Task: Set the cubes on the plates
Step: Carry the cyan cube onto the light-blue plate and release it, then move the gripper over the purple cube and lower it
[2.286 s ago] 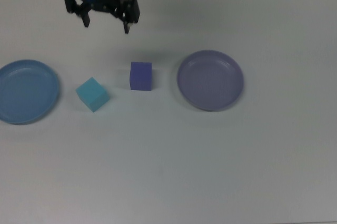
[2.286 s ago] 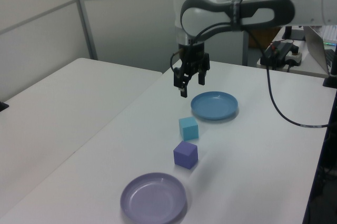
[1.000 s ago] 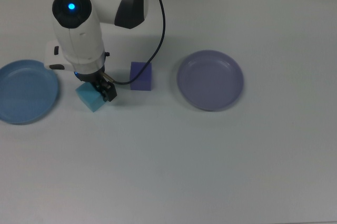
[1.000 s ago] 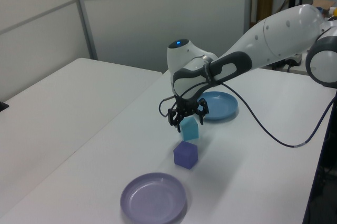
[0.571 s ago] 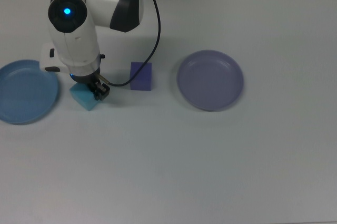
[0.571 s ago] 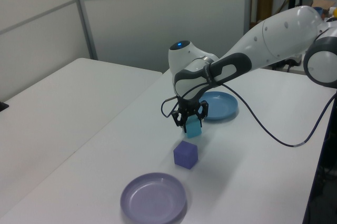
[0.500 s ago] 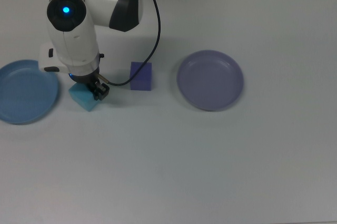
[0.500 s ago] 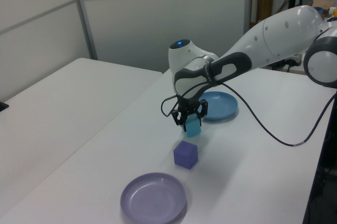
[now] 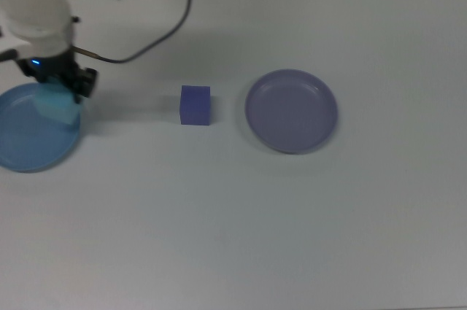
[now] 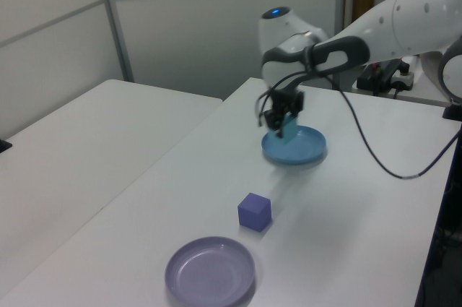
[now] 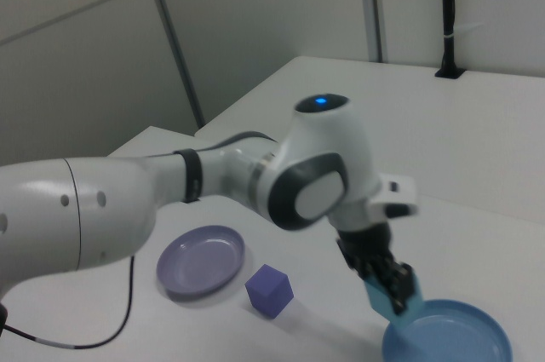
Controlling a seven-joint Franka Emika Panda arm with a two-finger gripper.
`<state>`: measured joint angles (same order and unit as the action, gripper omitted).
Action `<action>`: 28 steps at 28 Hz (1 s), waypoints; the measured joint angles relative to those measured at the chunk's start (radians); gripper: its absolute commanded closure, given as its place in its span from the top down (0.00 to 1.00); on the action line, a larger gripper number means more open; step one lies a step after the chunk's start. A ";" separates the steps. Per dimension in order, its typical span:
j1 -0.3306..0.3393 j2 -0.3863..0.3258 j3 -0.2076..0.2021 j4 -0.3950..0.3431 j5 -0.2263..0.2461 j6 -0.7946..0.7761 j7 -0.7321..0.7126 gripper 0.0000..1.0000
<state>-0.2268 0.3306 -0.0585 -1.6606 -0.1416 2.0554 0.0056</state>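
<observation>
My gripper (image 9: 60, 88) is shut on the light cyan cube (image 9: 60, 109) and holds it over the sky-blue plate (image 9: 25, 146), at the top view's far left. The left view shows this cyan cube (image 10: 288, 132) low over the blue plate (image 10: 309, 154); whether they touch I cannot tell. Near the middle of the table, the violet-blue cube (image 9: 195, 105) rests on its own. The lavender plate (image 9: 292, 111) lies to its right in the top view, with nothing on it. The right view shows the gripper (image 11: 393, 287), the cyan cube (image 11: 381, 301) and the blue plate (image 11: 451, 343).
A black cable (image 9: 149, 39) trails from the arm above the table's back part. In the left view a second white table (image 10: 79, 141) stands to the left, and a desk with equipment (image 10: 393, 68) is behind the arm.
The gripper closed on the cyan cube, lifted it off the table and carried it to the top view's left, over the blue plate. The violet cube and lavender plate stayed put.
</observation>
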 measured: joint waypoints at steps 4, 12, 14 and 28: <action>-0.036 0.021 -0.059 -0.001 0.000 0.027 -0.180 0.15; -0.065 0.120 -0.066 0.000 0.001 0.176 -0.248 0.61; -0.064 0.144 -0.066 0.001 0.003 0.209 -0.248 0.82; -0.065 0.138 -0.066 0.036 0.080 0.221 -0.305 1.00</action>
<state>-0.2919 0.4690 -0.1241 -1.6247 -0.0617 2.2764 -0.2994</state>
